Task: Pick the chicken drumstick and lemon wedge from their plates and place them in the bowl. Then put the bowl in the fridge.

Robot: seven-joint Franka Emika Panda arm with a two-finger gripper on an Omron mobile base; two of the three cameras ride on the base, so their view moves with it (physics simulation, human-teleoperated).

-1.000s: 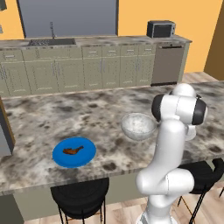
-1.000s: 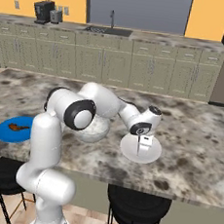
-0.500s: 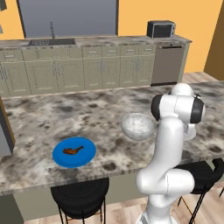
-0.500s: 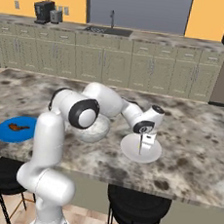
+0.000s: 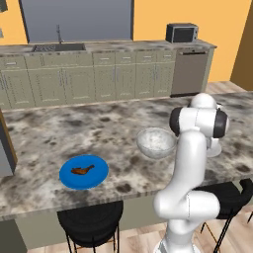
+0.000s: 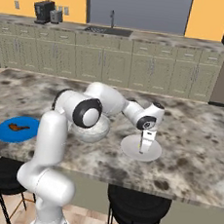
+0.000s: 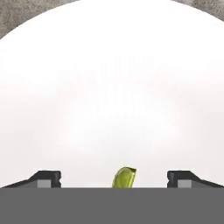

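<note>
On counter: two plates (image 6: 129,149) | one bowl (image 5: 155,141) | one lemon wedge (image 7: 124,178) between parted fingers (image 7: 46,178)

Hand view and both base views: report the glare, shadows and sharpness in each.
Hand view: the pale plate is washed out to near-flat white, the lemon wedge soft-edged between the open gripper tips. Right base view: a faint shadow under the bowl. Left base view: evenly lit, the blue plate crisp, without glare.
</note>
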